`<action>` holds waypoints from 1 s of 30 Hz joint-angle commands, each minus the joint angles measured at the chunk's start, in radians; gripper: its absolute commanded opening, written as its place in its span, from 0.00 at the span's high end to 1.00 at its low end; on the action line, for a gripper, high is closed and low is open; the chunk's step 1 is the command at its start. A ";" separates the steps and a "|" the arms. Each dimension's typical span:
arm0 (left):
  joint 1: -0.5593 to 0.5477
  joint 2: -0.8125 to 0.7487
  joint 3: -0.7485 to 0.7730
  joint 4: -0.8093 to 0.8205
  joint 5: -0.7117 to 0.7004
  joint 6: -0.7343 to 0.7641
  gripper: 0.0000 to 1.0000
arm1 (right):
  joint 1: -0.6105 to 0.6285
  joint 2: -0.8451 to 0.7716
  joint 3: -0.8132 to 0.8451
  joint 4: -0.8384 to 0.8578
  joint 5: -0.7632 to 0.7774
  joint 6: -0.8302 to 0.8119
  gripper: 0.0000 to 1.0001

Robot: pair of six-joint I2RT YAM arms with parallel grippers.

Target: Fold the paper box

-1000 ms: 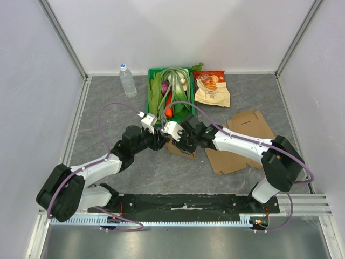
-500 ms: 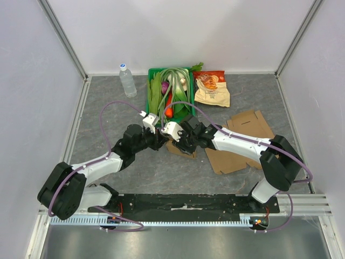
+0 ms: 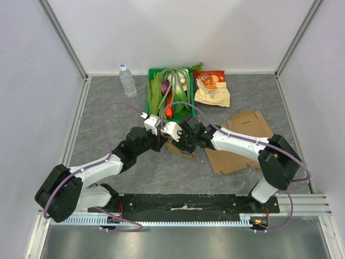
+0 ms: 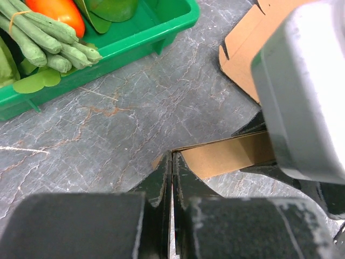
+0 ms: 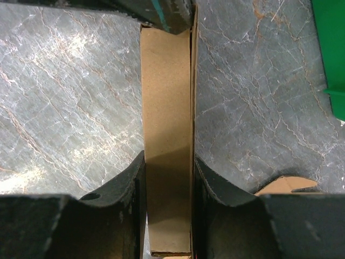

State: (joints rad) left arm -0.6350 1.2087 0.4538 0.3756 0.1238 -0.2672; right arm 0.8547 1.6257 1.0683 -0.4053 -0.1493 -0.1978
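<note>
Two arms bent inward, meeting mid-table. The left gripper (image 4: 172, 162) was pinched shut on the end edge of one folded brown cardboard box (image 5: 164, 81), near a green plastic tray (image 3: 151, 81). The right gripper (image 5: 167, 178), part-open, clasped the box's sides.

The bench (image 3: 108, 110) was grey with thin pale lines (a bit like marble). Plain white walls (image 3: 178, 32) stood on three sides. Shiny metal posts (image 3: 62, 38) ran up the back corners. A pale slotted rail (image 3: 183, 221) lay along the near edge. The light was soft and even.
</note>
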 commanded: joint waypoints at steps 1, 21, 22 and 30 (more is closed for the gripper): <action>-0.029 -0.058 -0.018 -0.015 -0.056 -0.006 0.98 | 0.003 0.034 0.009 0.089 0.020 0.014 0.78; -0.104 -0.061 -0.021 -0.115 -0.214 -0.055 0.98 | -0.083 0.033 -0.030 0.160 -0.096 -0.020 0.75; -0.104 -0.061 -0.020 -0.127 -0.220 -0.055 0.98 | -0.083 0.037 -0.028 0.157 -0.101 -0.026 0.74; -0.120 -0.089 -0.038 -0.142 -0.256 -0.064 0.98 | -0.086 0.042 -0.008 0.149 -0.089 0.030 0.58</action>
State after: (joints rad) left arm -0.7330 1.1423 0.4351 0.3080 -0.1162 -0.2993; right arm 0.7933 1.6604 1.0386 -0.3000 -0.2897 -0.2195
